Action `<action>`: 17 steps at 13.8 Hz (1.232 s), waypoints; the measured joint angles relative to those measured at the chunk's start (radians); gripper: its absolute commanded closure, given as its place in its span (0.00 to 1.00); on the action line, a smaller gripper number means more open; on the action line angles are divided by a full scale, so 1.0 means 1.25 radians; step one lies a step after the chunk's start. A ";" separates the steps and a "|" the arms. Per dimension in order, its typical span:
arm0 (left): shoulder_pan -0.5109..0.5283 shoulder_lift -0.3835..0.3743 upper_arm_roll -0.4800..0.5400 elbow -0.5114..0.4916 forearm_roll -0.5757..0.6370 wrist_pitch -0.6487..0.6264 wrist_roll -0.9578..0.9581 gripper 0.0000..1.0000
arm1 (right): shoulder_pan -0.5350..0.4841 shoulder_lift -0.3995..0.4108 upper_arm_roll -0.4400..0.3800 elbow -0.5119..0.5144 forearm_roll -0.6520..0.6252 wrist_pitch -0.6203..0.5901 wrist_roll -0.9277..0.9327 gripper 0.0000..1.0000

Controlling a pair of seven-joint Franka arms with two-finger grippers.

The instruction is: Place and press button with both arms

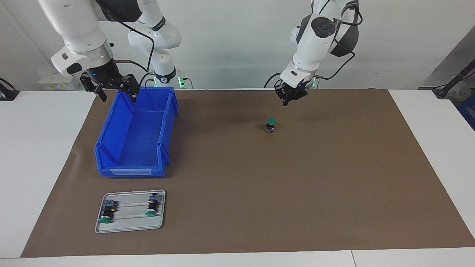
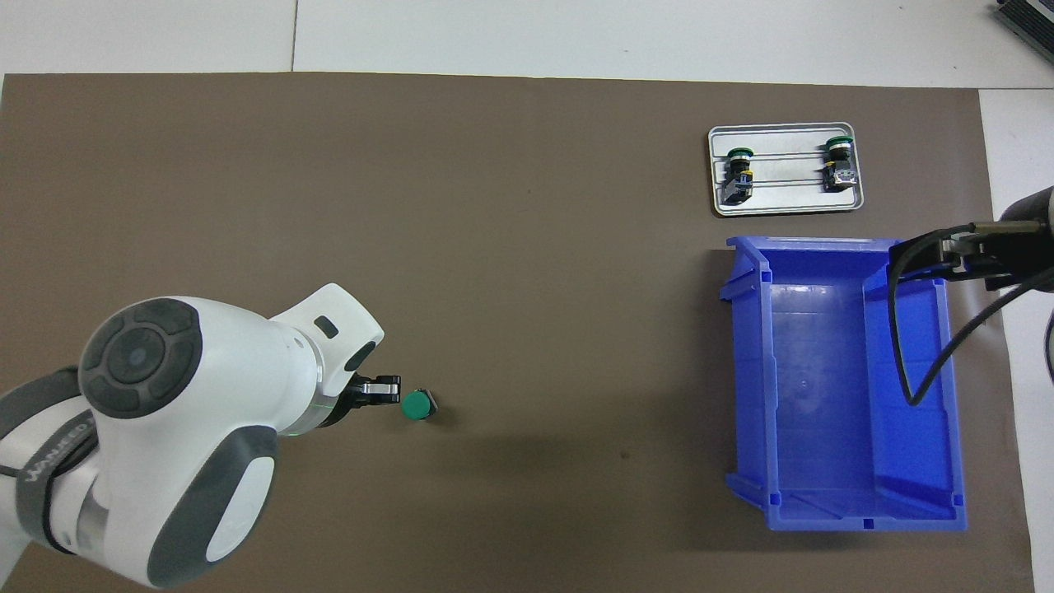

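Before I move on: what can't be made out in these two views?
- Left gripper: fingers too small in the facing view; in the overhead view its own arm hides most of it.
- Right gripper: cut off by the overhead view's edge.
- Markings on the two buttons lying in the tray: too small in both views.

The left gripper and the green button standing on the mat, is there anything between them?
Nothing. In the facing view the left gripper hangs in the air above the button, with only bare brown mat around it.
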 measured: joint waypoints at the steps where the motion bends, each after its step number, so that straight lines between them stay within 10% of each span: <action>1: -0.013 0.006 0.000 -0.018 0.001 0.033 -0.025 1.00 | 0.000 0.000 0.000 0.000 0.000 0.000 0.000 0.00; 17: -0.088 0.084 -0.004 -0.134 0.091 0.244 -0.172 1.00 | 0.000 0.000 0.000 0.000 0.000 0.000 0.000 0.00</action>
